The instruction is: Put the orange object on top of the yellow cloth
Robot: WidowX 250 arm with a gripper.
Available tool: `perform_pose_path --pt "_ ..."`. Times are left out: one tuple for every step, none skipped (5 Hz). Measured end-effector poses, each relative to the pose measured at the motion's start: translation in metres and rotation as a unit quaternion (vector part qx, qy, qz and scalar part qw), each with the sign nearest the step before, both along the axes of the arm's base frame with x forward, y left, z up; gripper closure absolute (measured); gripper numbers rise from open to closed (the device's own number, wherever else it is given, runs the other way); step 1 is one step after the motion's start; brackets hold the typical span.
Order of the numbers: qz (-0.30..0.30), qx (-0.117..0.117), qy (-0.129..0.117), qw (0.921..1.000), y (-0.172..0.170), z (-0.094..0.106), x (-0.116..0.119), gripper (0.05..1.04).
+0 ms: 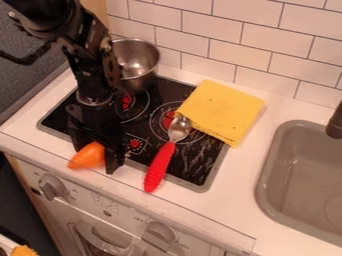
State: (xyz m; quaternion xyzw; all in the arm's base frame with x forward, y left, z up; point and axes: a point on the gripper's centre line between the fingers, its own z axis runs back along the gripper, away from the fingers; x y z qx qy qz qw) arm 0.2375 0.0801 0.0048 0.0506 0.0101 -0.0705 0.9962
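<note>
Camera view: the stovetop [207, 165], black with a grey rim, serves as reference, and sides are those of the view. The gripper [96, 159] hangs downward over its front left edge; the two fingers stand apart, with the orange object [88, 156] partly between them, though whether they press on it cannot be told. The orange object lies at that same front left edge, well apart from the yellow cloth [220, 110], which overlaps the stovetop's back right part. Between the two, a spoon [159, 167] rests with its metal bowl on the stovetop and its red handle crossing the front edge. A metal pot [137, 62] stands at the back left of the stovetop; a grey sink [304, 175] is set into the counter [234, 170] to its right
</note>
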Motion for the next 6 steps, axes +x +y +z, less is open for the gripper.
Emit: perform_pose_path --pt "-0.009 0.009 0.004 0.9999 -0.003 -0.003 0.002 0.140" --pt "-0.010 0.006 0.005 0.9999 -0.004 -0.003 0.001 0.380" --pt "-0.013 -0.003 0.003 0.9999 -0.007 -0.001 0.000 0.408" --pt "-0.007 -0.025 0.000 0.9997 -0.014 0.009 0.001 0.410" --pt "-0.003 -0.046 -0.036 0.9983 -0.023 0.040 0.020 0.411" --pt "-0.040 -0.077 -0.079 0.9931 -0.060 0.077 0.063 0.411"
